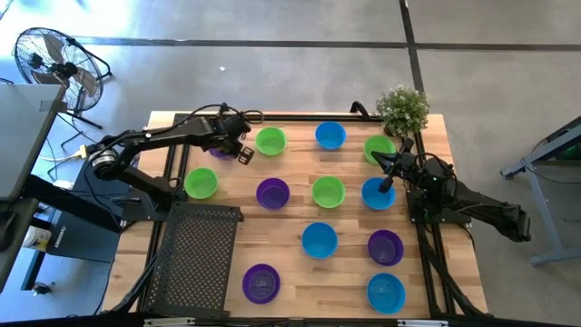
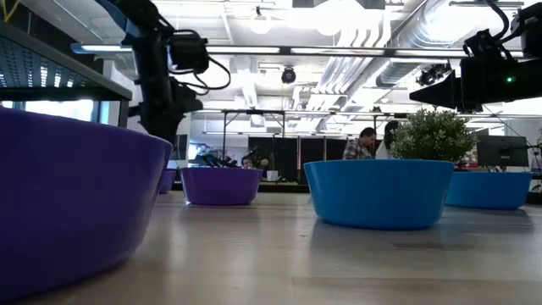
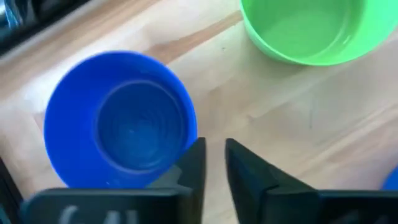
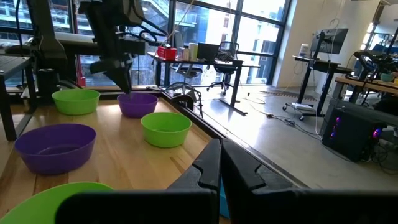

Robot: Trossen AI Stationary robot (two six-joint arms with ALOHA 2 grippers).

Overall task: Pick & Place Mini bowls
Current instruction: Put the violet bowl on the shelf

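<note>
Several mini bowls in purple, green and blue stand upright on their bases across the wooden table [image 1: 290, 272]. My left gripper [image 3: 214, 163] hangs at the far left over the rim of a purple bowl [image 3: 121, 127], its fingers a little apart with nothing between them. From the right wrist view it [image 4: 122, 78] is just above that bowl [image 4: 138, 104]. A green bowl [image 1: 270, 141] stands right beside it. My right gripper [image 4: 219, 163] is shut and empty, held level above the bowls at the far right [image 1: 376, 158].
A potted plant [image 1: 402, 109] stands at the far right corner. A black mesh panel [image 1: 195, 259] covers the near left of the table. Near bowls [image 2: 378, 193] fill the low view. People sit in the room behind [image 2: 366, 142].
</note>
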